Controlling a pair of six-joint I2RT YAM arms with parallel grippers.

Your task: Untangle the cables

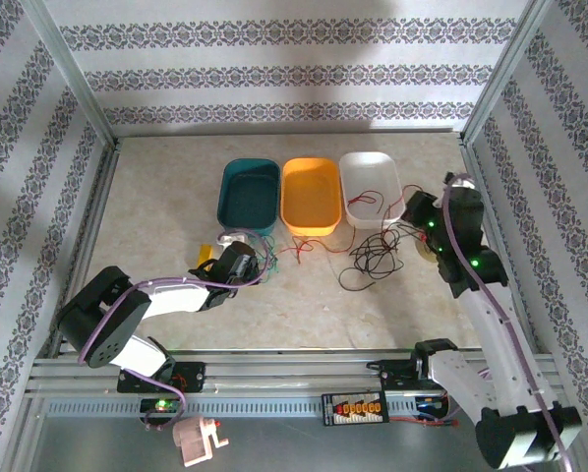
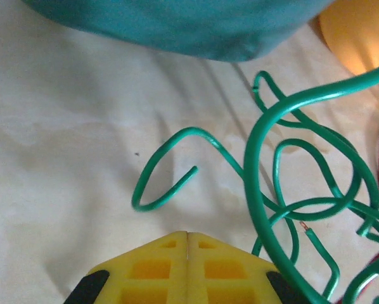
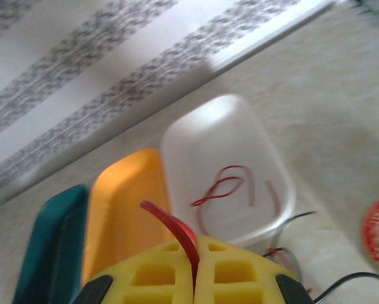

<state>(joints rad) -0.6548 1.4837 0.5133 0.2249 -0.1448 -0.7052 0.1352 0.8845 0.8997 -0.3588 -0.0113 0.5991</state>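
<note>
A beige marbled counter (image 1: pixel 176 305) sits between walls papered in grey patterned stripes, edged by metal rails.

From above, an orange tray (image 1: pixel 311 195) stands mid-counter, with a teal tray (image 1: pixel 250 192) against its left side and a white tray (image 1: pixel 371 187) on its right. The cables lie just in front of the orange tray: green cable (image 1: pixel 270 258) toward the teal side, red cable (image 1: pixel 302 248) in the middle, black cable (image 1: pixel 373 261) toward the white side. Their crossings are too fine to trace. The left claw (image 1: pixel 245 261) sits low by the green loops, and the right claw (image 1: pixel 408 216) is past the white tray.

The left wrist view shows the left claw (image 2: pixel 187 235) pressed closed on nothing. The green cable (image 2: pixel 265 158) overlaps itself just ahead, and the orange tray (image 2: pixel 360 31) is cut off.

The blurred right wrist view shows the right claw (image 3: pixel 194 244) pinching a red cable (image 3: pixel 173 227) in front of the orange tray (image 3: pixel 123 202). More red lies in the white tray (image 3: pixel 177 136), and a red roll (image 3: pixel 378 228) is cropped at the edge.
</note>
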